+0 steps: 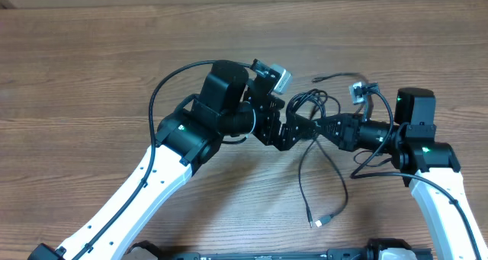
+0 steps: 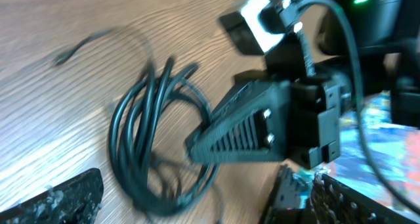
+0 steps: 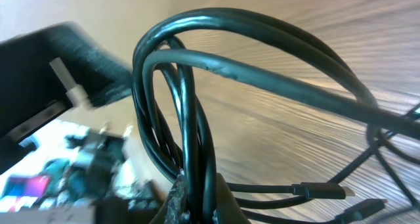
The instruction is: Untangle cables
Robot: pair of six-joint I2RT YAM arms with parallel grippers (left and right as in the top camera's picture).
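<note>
The cables [image 1: 306,106] are thin black cords bunched in loops above the wooden table between my two grippers. One strand trails down to a plug end [image 1: 319,222], and another end [image 1: 319,78] lies behind. My right gripper [image 1: 314,126] points left and is shut on the bundle. In the right wrist view the cords [image 3: 197,106] rise from between its fingers [image 3: 210,201], with plug ends [image 3: 321,191] to the right. My left gripper [image 1: 284,134] is open right next to it. In the left wrist view its fingers [image 2: 184,207] straddle the lower part of the loops [image 2: 141,138].
The wooden table [image 1: 91,69] extends all round. The right arm's black finger and body [image 2: 262,129] sit close in front of the left gripper. A dark edge [image 1: 267,254] runs along the table's front.
</note>
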